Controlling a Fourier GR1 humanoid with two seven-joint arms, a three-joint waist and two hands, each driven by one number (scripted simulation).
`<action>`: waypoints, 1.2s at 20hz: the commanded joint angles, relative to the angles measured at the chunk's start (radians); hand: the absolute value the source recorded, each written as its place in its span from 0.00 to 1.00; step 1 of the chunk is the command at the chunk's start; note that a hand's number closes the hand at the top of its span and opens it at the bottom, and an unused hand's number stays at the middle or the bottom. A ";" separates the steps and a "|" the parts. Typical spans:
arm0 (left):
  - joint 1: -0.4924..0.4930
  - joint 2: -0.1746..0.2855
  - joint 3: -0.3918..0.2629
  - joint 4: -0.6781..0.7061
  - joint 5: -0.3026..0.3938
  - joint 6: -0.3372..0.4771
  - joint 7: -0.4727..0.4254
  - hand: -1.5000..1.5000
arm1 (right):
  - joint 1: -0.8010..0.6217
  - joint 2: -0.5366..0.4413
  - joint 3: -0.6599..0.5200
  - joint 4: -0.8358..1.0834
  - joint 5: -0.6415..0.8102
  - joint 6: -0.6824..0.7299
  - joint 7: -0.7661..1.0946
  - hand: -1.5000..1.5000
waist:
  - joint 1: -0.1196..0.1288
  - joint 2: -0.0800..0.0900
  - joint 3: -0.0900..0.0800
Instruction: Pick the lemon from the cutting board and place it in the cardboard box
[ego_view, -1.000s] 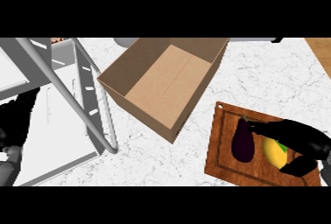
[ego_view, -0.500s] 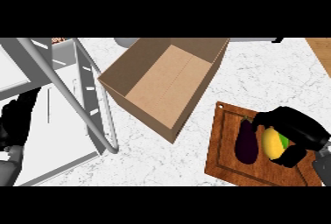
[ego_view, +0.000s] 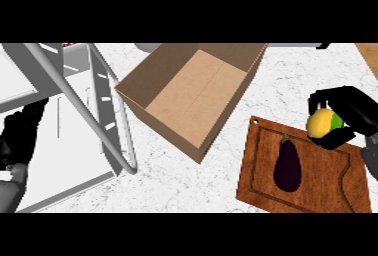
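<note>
The right hand (ego_view: 354, 107) is curling its fingers and thumb round the lemon (ego_view: 321, 124), clamping it from the 3 o'clock side so that the yellow fruit is showing on the side facing the box. The palm is turning inward and the forearm is entering from the view's 4 o'clock edge, a pose that is likely keeping the carry path open. The lemon is sitting in that grasp over the 1 o'clock corner of the cutting board (ego_view: 325, 185), overlapping its far edge; it is probably clear of the wood, though the height is hard to judge from above. At 7 o'clock of the lemon, an eggplant (ego_view: 287, 165) is lying lengthwise on the board, apart from the hand. The cardboard box (ego_view: 193, 92) is standing open at 10 o'clock of the hand, across a strip of white counter (ego_view: 221, 180). A metal rail (ego_view: 87, 115) is slanting past the box's 9 o'clock side. The left hand (ego_view: 22, 132) is resting at the view's 9 o'clock edge, fingers looking straight and holding nothing
</note>
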 joint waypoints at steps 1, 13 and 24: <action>0.050 -0.006 -0.020 0.081 -0.051 0.009 -0.011 0.50 | -0.120 -0.014 -0.074 0.078 -0.007 -0.003 0.032 1.00 | 0.005 0.014 -0.028; 0.075 0.001 -0.012 0.057 -0.058 0.013 -0.025 0.50 | -0.277 0.096 -0.093 -0.070 -0.118 0.022 -0.014 1.00 | -0.005 0.006 -0.029; 0.037 -0.006 -0.005 0.094 -0.063 0.007 -0.026 0.50 | -0.558 0.362 -0.093 -0.001 -0.206 0.113 0.315 1.00 | 0.003 0.011 -0.030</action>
